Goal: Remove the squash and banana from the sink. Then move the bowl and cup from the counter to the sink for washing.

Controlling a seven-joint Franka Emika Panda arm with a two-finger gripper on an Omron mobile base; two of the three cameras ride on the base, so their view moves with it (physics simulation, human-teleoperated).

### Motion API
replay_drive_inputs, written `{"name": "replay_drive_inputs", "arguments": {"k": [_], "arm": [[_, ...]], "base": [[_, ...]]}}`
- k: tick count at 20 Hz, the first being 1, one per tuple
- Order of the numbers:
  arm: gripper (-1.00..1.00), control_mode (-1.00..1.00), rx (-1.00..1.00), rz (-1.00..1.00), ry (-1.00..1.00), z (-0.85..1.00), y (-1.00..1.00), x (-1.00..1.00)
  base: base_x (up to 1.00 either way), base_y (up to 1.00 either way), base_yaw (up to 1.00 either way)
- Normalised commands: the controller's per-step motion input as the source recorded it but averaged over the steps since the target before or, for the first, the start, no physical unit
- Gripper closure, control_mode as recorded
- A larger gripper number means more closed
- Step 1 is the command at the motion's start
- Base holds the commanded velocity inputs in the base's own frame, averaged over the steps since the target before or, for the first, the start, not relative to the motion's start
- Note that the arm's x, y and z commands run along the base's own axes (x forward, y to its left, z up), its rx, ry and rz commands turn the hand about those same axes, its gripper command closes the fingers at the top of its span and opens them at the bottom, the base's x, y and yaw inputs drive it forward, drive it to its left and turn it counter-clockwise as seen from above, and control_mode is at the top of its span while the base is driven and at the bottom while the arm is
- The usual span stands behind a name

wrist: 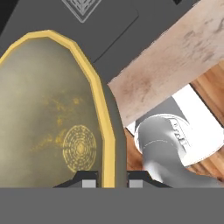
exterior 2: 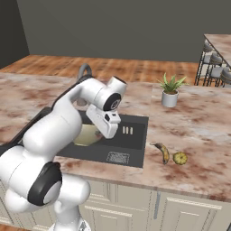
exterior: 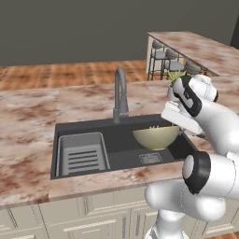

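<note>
Marble worktop point(exterior: 28, 135) surrounds the sink point(exterior: 126, 156); the bowl point(exterior: 156, 137) is held by its rim in the closed hand point(wrist: 111, 177), over the sink's right end.

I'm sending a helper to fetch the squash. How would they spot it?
Start at the dark sink and look along the marble counter to its right, near the front edge. The squash is the small round yellow ball beside the long curved banana.

We see the bowl point(exterior 2: 88, 135) held above the sink point(exterior 2: 131, 135), partly hidden by our arm. The banana point(exterior 2: 163, 152) and squash point(exterior 2: 180, 158) lie just beside each other on the desk point(exterior 2: 198, 131), near a potted plant point(exterior 2: 170, 90).
</note>
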Motion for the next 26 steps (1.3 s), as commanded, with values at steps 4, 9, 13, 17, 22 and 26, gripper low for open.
{"name": "replay_drive_inputs", "arguments": {"k": [4,9,13,17,22,26], "arm": [[1.0,-1.0,0.0,0.0,0.0,-0.16,-0.14,0.19],[1.0,-1.0,0.0,0.0,-0.03,-0.14,-0.08,0.24],[1.0,-1.0,0.0,0.02,-0.04,-0.13,-0.13,0.27],[1.0,-1.0,0.0,0.04,-0.07,-0.15,-0.1,0.28],[1.0,-1.0,0.0,0.07,-0.09,-0.19,-0.05,0.28],[1.0,-1.0,0.0,0.13,-0.12,-0.19,-0.02,0.31]], "base": [[0.0,0.0,0.0],[0.0,0.0,0.0],[0.0,0.0,0.0],[0.0,0.0,0.0],[0.0,0.0,0.0],[0.0,0.0,0.0]]}}
